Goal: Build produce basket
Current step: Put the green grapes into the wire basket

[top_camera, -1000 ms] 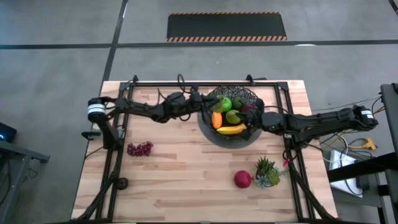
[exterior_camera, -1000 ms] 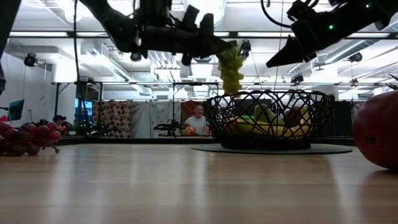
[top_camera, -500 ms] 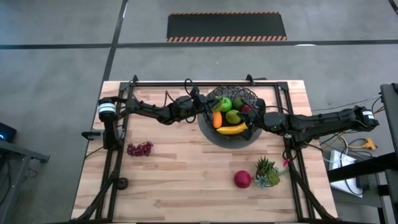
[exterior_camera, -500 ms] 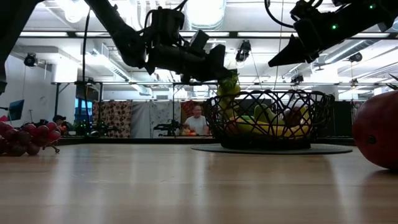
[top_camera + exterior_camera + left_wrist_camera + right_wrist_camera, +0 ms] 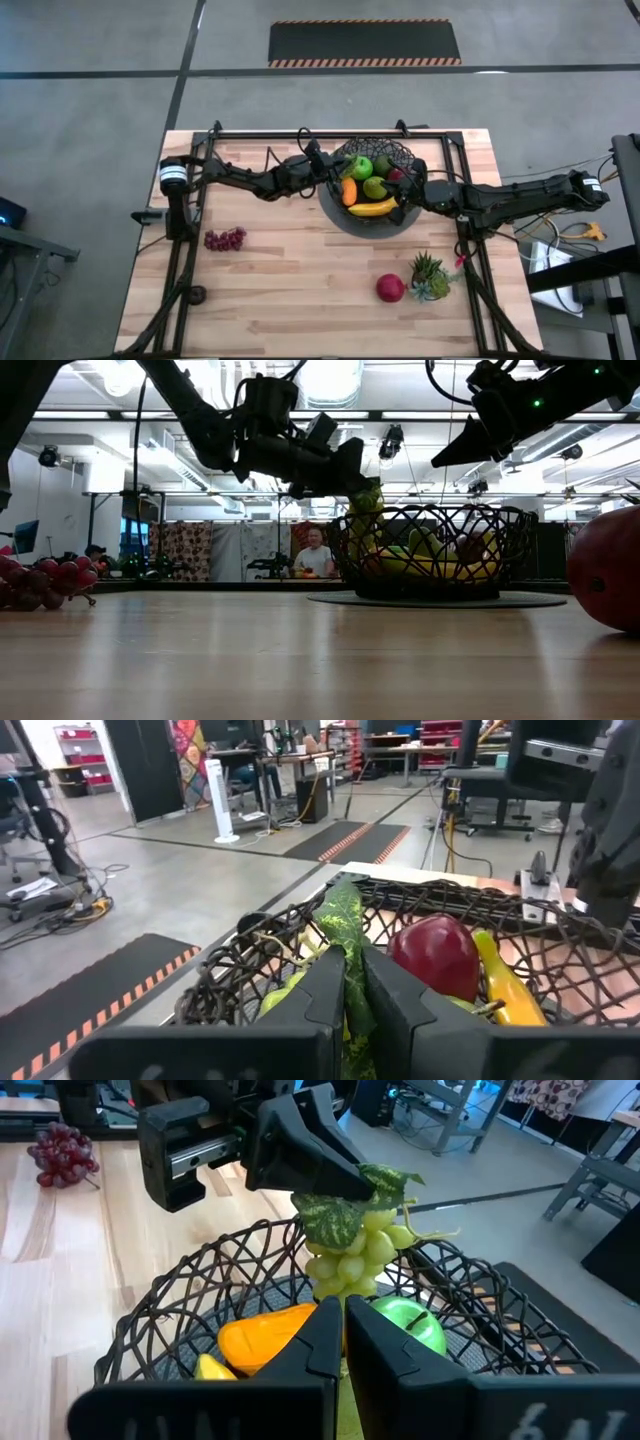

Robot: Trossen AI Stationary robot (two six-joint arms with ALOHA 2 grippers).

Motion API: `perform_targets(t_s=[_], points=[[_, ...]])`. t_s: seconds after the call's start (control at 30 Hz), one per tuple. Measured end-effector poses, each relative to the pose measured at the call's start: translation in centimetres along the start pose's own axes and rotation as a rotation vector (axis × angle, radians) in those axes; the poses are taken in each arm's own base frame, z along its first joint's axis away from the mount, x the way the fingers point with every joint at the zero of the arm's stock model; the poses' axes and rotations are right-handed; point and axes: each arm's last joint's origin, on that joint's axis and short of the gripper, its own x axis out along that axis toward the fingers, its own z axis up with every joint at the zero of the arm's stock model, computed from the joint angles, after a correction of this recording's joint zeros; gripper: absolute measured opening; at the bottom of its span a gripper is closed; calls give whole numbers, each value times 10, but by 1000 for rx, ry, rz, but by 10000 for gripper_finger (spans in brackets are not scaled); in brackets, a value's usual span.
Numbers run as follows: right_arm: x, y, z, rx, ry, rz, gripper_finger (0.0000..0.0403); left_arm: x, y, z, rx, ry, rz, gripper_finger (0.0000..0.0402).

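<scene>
Since a second ago the left gripper (image 5: 335, 1185), clamped on the green grape bunch (image 5: 352, 1252), has sunk to the round black wire basket's (image 5: 432, 552) rim. Opposite, the right gripper (image 5: 418, 193) hovers closed, empty; purple grapes (image 5: 225, 239) lie well left of the left gripper on open table

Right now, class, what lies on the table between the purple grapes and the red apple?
Nothing: in the high view the wood between the purple grapes and the red apple is bare. The potted plant stands beyond the apple.

floor: grey concrete (image 5: 90, 130) | striped black mat (image 5: 364, 43) | ceiling: strip lights (image 5: 100, 415) | room: white fan (image 5: 215, 800)
</scene>
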Motion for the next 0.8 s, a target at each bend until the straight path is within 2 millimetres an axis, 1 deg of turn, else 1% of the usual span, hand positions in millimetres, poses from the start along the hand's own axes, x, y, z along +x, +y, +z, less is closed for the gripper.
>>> perform_targets(t_s=[0.2,0.53,0.8], points=[[0,0,0,4,0,0,9,0,1,-1,2,15,35,11],[0,0,0,4,0,0,9,0,1,-1,1,14,36,11],[0,0,0,5,0,0,9,0,1,-2,-45,18,36,11]])
